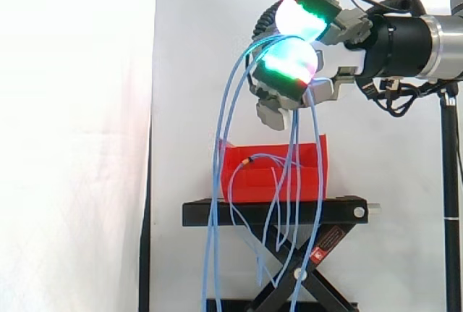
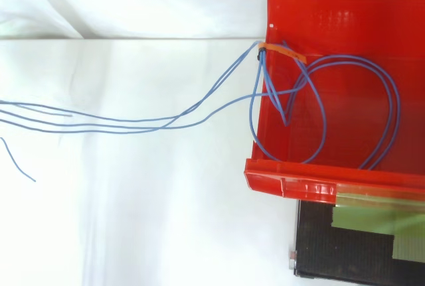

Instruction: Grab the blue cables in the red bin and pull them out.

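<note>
— Hand raised, fingers curled tight round the blue cables?
— Yes. Strands drape below it, with loops lying in the red bin underneath, probably because an orange tie catches at the rim.

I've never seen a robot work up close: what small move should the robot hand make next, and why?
Probably a short pull higher and away from the red bin. The robot hand grips the blue cables well above it, yet loops of them lie inside the bin, and an orange tie sits at its wall.
</note>
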Controlling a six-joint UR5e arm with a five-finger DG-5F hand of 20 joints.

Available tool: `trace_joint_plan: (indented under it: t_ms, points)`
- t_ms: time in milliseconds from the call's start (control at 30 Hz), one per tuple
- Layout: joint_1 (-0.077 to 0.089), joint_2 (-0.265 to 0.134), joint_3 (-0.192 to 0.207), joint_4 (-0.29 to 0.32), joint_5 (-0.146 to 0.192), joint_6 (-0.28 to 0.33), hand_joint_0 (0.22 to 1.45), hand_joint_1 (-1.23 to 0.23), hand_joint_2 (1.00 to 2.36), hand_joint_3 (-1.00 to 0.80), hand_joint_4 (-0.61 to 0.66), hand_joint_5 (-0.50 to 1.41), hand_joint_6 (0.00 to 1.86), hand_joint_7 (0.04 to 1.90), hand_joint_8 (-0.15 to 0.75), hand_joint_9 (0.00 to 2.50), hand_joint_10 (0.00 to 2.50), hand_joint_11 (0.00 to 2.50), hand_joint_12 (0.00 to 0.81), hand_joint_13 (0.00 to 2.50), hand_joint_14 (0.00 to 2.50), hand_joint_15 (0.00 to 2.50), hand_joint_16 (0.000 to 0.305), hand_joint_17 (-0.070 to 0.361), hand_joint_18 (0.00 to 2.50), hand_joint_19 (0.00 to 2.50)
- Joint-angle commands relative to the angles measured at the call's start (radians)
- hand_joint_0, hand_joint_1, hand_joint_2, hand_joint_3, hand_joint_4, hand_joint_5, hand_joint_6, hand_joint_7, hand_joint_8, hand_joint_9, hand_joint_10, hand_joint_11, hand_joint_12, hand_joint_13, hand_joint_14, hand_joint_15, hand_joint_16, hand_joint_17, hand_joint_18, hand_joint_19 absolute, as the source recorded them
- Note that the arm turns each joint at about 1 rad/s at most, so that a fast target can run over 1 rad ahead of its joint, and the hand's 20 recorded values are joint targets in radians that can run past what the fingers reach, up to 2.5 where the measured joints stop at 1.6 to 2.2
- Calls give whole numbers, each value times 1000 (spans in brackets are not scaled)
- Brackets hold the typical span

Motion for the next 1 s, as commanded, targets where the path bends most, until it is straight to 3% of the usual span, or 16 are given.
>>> trace_joint_plan:
  t_ms: [0, 467, 733, 967]
  points:
    - [0, 0, 0, 0, 0, 0, 1009, -1079, 1013, -730, 212, 621, 6, 737, 252, 808, 1009, 1509, 312, 1122, 203, 1604, 42, 94, 674, 1023]
    - [-3, 0, 0, 0, -11, 0, 1023, -1095, 1012, -757, 202, 537, 1, 764, 265, 693, 1055, 1464, 330, 1022, 127, 1612, 43, 97, 628, 993]
    - [-5, 0, 0, 5, -13, 0, 1002, -1111, 1005, -903, 199, 513, 2, 761, 268, 656, 1056, 1456, 331, 999, 111, 1611, 44, 98, 606, 986]
    - [-5, 0, 2, 5, -13, 0, 985, -1104, 1004, -927, 205, 508, 2, 763, 268, 655, 1060, 1455, 330, 1000, 137, 1592, 44, 98, 603, 993]
